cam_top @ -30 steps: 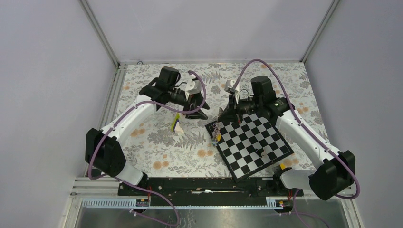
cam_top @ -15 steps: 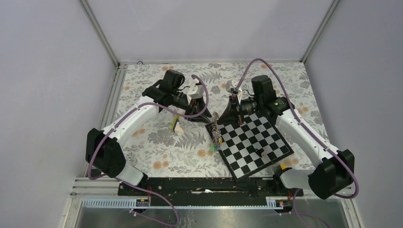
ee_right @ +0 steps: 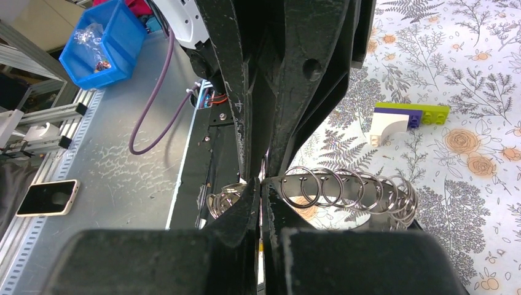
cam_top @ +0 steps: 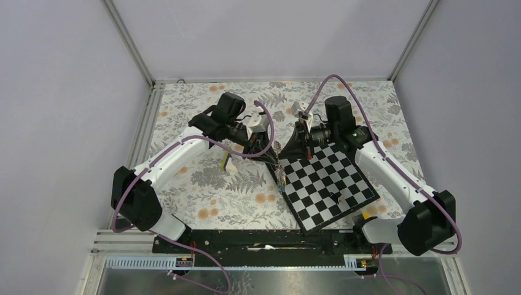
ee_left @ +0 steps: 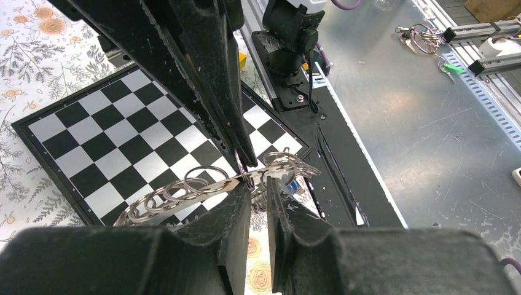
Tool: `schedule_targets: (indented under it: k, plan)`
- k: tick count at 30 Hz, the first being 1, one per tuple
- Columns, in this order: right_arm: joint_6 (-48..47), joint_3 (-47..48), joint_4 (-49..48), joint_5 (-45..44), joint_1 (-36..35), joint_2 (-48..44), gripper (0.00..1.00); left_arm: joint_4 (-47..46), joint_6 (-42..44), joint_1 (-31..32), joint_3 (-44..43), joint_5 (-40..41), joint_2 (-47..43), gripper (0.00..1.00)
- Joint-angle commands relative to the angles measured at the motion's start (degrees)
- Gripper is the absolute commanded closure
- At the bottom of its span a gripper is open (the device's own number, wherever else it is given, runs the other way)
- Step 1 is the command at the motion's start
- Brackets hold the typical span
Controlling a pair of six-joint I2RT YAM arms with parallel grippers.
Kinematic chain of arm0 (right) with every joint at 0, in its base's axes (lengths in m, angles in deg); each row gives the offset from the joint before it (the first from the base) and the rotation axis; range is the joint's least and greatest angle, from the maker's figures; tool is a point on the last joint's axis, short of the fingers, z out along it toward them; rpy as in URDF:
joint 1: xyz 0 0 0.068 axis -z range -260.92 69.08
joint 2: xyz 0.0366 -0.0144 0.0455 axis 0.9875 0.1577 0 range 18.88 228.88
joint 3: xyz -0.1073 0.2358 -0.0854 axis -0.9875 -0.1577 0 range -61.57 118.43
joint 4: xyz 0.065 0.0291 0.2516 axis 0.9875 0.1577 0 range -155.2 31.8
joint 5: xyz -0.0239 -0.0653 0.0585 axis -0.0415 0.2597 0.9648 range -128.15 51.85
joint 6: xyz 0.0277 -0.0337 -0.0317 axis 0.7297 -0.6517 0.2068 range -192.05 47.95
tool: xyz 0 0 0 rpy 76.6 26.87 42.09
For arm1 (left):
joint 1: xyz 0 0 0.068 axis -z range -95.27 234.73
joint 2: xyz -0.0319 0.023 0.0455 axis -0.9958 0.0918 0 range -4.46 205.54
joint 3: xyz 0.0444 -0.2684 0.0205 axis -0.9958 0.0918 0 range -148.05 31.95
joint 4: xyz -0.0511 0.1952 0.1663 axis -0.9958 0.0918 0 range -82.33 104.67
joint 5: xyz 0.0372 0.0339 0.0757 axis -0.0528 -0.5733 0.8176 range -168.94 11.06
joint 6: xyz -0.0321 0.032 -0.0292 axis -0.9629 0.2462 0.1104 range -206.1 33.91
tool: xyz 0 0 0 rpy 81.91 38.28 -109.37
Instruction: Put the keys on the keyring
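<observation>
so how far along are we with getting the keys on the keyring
Done: some keys already hang from the keyring. In hand: right pincer shut on the keyring over the chessboard edge; left pincer nearly closed at its end, beside a blue key, grip unclear. To do: threading any other keys.

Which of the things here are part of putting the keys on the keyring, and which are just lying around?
Job: keyring, blue key, left fingers, right fingers shut on the keyring.
Lying about: chessboard, lime-and-white brick, yellow block.
</observation>
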Motion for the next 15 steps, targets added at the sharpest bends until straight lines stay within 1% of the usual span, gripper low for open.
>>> schedule_targets:
  k: [1,11,13,15]
  plan:
    - [0.9,-0.5,-3.6,1.8,0.3,-0.3,1.00,-1.0,0.1,0.4,-2.6,-3.2,-2.7,0.80]
    - [0.2,-1.5,-3.5,0.3,0.3,-0.9,1.00,-1.5,-1.1,0.5,-4.4,-1.4,-2.0,0.90]
    - [0.3,-1.7,-3.6,0.1,0.3,-1.0,1.00,-4.0,-3.4,0.6,-4.0,-1.2,-2.1,0.94]
    - [0.4,-2.0,-4.0,-0.1,0.3,-1.1,1.00,-4.5,-4.2,0.8,-4.1,-1.0,-2.0,1.00]
